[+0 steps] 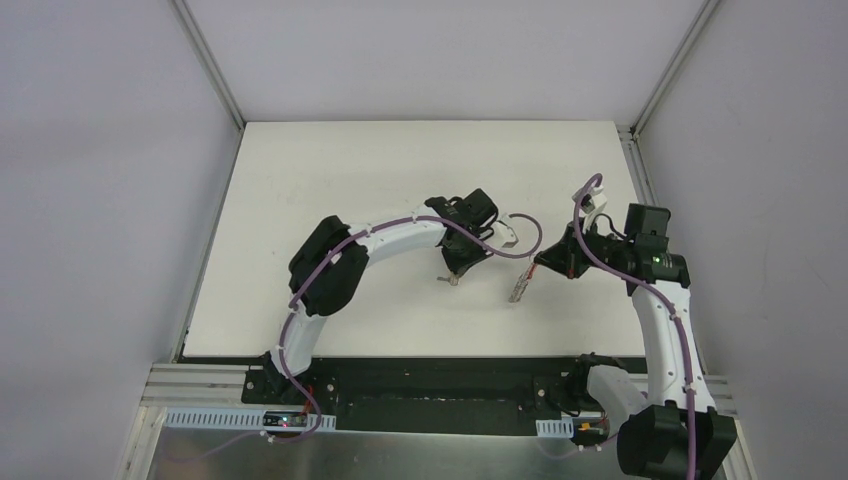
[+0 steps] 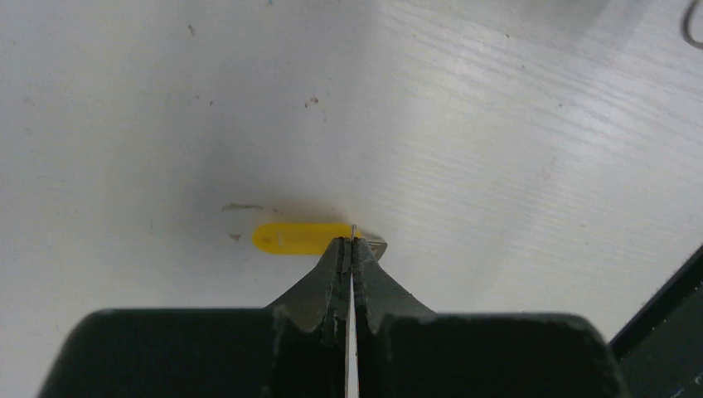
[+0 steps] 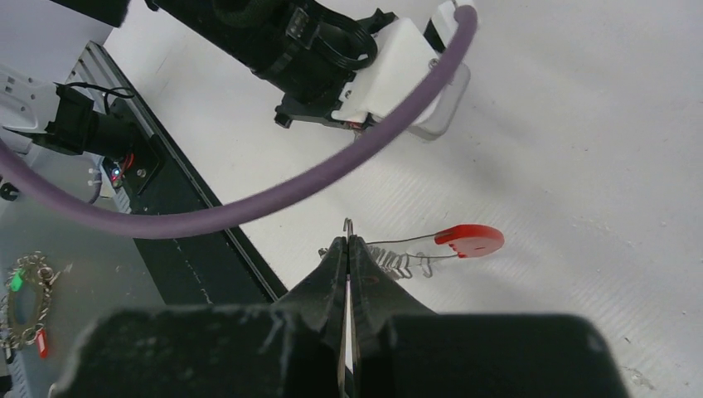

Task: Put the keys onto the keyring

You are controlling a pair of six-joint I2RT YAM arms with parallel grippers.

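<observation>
The key, with a yellow plastic head [image 2: 294, 238] and a small silver blade [image 2: 375, 245], lies at my left gripper's [image 2: 353, 240] tips just above the white table. The left jaws are closed on a thin metal edge of it. From above, the key [image 1: 452, 281] sits under the left gripper [image 1: 456, 268]. My right gripper [image 3: 348, 242] is shut on the thin wire end of the keyring. Its red tab [image 3: 470, 240] and silvery chain [image 3: 404, 262] hang beyond the jaws above the table. From above, the keyring [image 1: 520, 288] dangles from the right gripper [image 1: 543, 266], right of the key.
The left arm's wrist [image 3: 390, 66] and its purple cable [image 3: 273, 203] cross the top of the right wrist view. The table's black front rail [image 3: 207, 265] runs close by. Another ring with green and red tags [image 3: 29, 298] lies on the metal shelf beyond the rail.
</observation>
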